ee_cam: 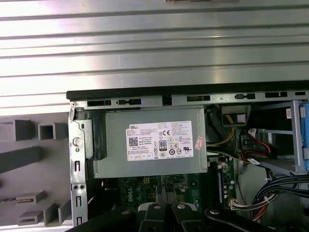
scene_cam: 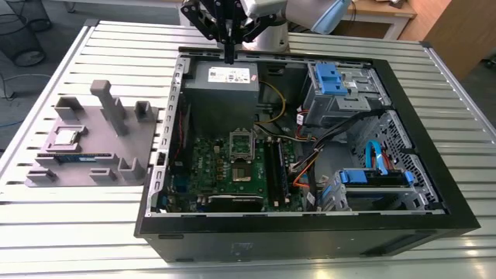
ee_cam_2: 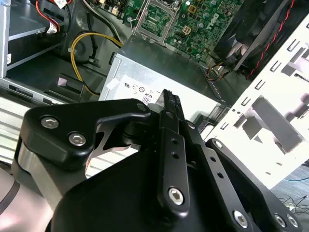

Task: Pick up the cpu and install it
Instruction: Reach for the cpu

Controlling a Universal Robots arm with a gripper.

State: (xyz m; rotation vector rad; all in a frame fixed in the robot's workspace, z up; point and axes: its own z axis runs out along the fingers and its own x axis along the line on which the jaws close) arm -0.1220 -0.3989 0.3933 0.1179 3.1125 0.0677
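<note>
While I hang over the 12 o'clock edge of the case [scene_cam: 310, 56] in the exterior view, my gripper [scene_cam: 230, 57] points down at the power supply [scene_cam: 225, 75]. My fingers [ee_cam_2: 170, 104] are pressed together with nothing between them, and I touch nothing.

The cpu [scene_cam: 66, 137] lies flat on the grey tray [scene_cam: 139, 142], outside the case. It is at about 8 o'clock from me in the exterior view, and well apart. The socket [scene_cam: 243, 145] on the board is at 6 o'clock from me and, as far as I can tell, has no chip in it. So I judge that the task has hardly begun.

What can go wrong, I think:
- The cpu is thin and smooth, so a grip on its edges could slip or tilt it.
- Tall posts [scene_cam: 108, 104] stand on the tray near the cpu, between its 1 and 2 o'clock.
- The case wall stands between tray and socket, so a low path could strike it or the posts.
- If the chip meets the socket tilted or turned wrongly, the fine contacts could bend.
</note>
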